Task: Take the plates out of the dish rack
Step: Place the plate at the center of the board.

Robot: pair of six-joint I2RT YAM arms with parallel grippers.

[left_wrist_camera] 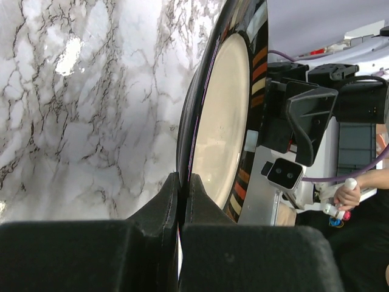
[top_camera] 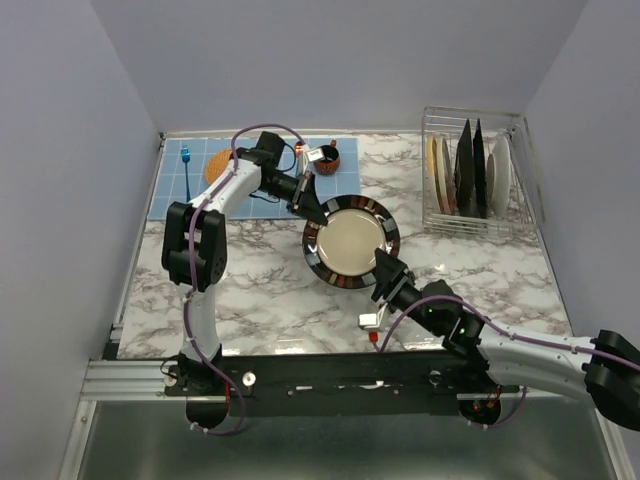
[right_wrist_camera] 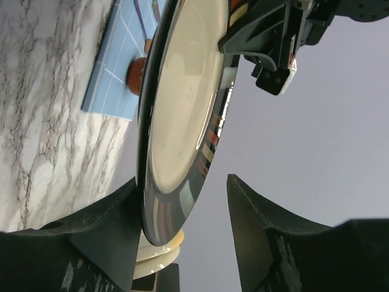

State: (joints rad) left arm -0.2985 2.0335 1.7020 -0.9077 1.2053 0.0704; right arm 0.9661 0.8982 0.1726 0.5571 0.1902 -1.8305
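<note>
So the round black-rimmed beige plate [top_camera: 350,243] is out of the rack and sits over the middle of the marble tabletop [top_camera: 260,290], caught between both arms. The left gripper [top_camera: 312,214] has the far-left part of the rim. In the left wrist view its fingers [left_wrist_camera: 163,204] are pinched tight on the edge with basically no gap, so that one is clamped on the plate. The right gripper [top_camera: 386,268] is at the opposite, near-right part of the rim, but its jaws are spread wide. In the right wrist view the rim sits between the two fingers, close against one finger [right_wrist_camera: 115,237] with a clear gap to the other, so it isn't squeezing anything. Something cream-yellow peeks out under the rim there, can't tell what it is.

The dish rack [top_camera: 480,228] is at the far right corner of the tabletop, and the other plates [top_camera: 468,172] stand upright in it on edge: a cream-yellow one on the left, two dark ones in the middle, a pale one on the right.

At the far left there's a blue mat [top_camera: 260,195] with an orange woven disc [top_camera: 218,162] and a small brown cup [top_camera: 327,159] on it.
</note>
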